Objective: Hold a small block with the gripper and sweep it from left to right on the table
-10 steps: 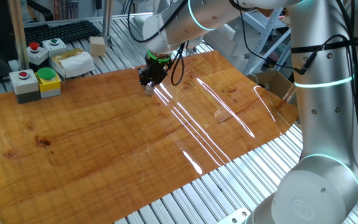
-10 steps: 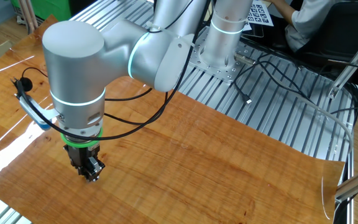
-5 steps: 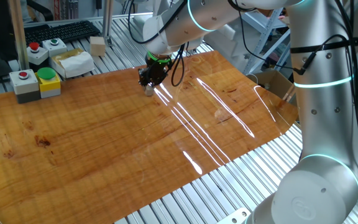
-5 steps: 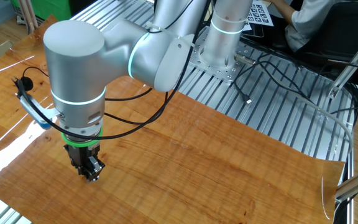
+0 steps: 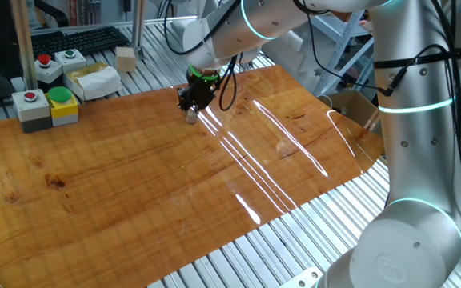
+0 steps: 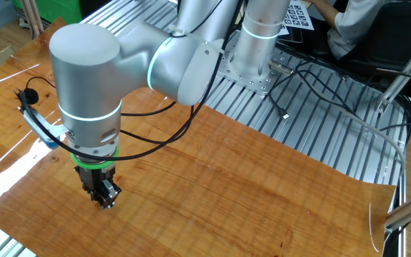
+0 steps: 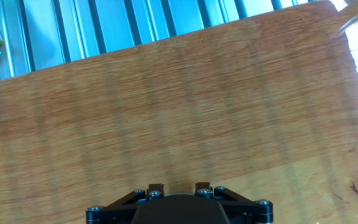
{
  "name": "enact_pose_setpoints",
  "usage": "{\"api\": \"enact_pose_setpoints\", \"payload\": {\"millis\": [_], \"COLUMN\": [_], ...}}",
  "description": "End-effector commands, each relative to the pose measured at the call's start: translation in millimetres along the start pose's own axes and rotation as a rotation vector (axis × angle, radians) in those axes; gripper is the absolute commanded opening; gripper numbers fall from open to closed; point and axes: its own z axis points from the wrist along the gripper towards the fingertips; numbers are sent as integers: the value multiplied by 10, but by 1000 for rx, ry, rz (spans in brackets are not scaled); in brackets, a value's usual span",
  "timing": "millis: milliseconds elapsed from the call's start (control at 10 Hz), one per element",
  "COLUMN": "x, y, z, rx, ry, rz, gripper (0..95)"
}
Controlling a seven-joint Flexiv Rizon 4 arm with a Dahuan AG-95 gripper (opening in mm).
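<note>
The gripper [image 5: 191, 110], a black claw under a green ring, stands upright at the far edge of the table [image 5: 174, 184]. Its fingertips are closed around the small block [image 5: 190, 118], a tiny pale cube that rests on the board. In the other fixed view the gripper [image 6: 104, 198] is low on the table [image 6: 227, 193] near its left front corner, with the small block [image 6: 106, 205] just showing at its tips. In the hand view only two fingertips [image 7: 156, 187] of the gripper [image 7: 179, 186] show above the table [image 7: 179, 106]; the block is hard to make out between them.
Grey button boxes [image 5: 45, 106] [image 5: 58, 62], a white paper-filled box [image 5: 93, 80], a larger wooden cube [image 5: 125, 58] and a keyboard [image 5: 78, 38] lie behind the board's left part. The ribbed aluminium frame [image 6: 320, 128] with loose cables surrounds the board. A person [image 6: 348, 25] sits at the back.
</note>
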Motion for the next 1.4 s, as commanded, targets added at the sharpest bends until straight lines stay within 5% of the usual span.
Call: {"api": "enact_pose_setpoints", "payload": {"millis": [100,1400], "x": [-1,-26], "y": [1,-22], "z": [-5,9], "rx": [-4,1], "ry": [2,15], "rz": [0,4], "gripper": [0,0]}}
